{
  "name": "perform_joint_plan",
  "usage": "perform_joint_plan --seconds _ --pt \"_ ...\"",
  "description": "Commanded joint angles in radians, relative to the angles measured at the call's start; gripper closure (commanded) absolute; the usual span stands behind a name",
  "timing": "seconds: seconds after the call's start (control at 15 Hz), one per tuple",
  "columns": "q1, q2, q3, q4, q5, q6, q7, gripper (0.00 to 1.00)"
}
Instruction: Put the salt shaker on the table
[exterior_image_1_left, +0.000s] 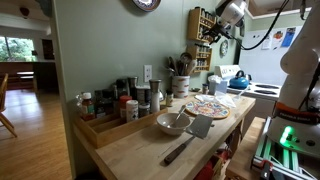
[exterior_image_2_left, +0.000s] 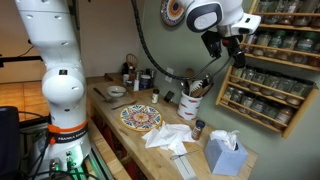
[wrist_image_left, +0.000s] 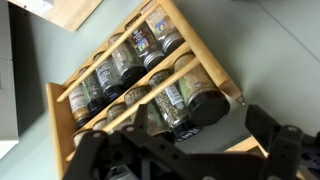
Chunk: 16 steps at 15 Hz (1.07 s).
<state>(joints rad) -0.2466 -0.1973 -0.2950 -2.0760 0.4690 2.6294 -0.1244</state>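
Observation:
A wooden spice rack hangs on the wall above the far end of the table. It also shows in an exterior view and fills the wrist view. It holds several black-lidded jars, and I cannot tell which is the salt shaker. My gripper is raised in front of the rack, high above the table. It is also seen in an exterior view. In the wrist view the gripper is open and empty, its fingers on either side of a black-lidded jar on the rack's upper shelf.
On the table stand a bowl with a spoon, a spatula, a patterned plate, a utensil crock, a white cloth and a tissue box. Jars line the back ledge. A stove with a blue kettle lies beyond.

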Motion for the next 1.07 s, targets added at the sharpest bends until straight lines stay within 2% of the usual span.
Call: perform_joint_plan --seconds 0.0,0.33,0.4,0.73,1.0 --pt "0.02 -0.031 0.008 -0.058 -0.109 0.04 -0.066 0.0" --pt "0.049 -0.009 0.017 -0.053 -0.133 0.105 -0.059 0.0" --pt "0.05 -0.002 0.007 -0.031 -0.122 0.074 -0.053 0.0" --pt "0.054 0.0 0.006 -0.028 -0.122 0.077 -0.053 0.0" --pt "0.056 0.051 0.021 -0.014 -0.124 0.163 -0.012 0.0"
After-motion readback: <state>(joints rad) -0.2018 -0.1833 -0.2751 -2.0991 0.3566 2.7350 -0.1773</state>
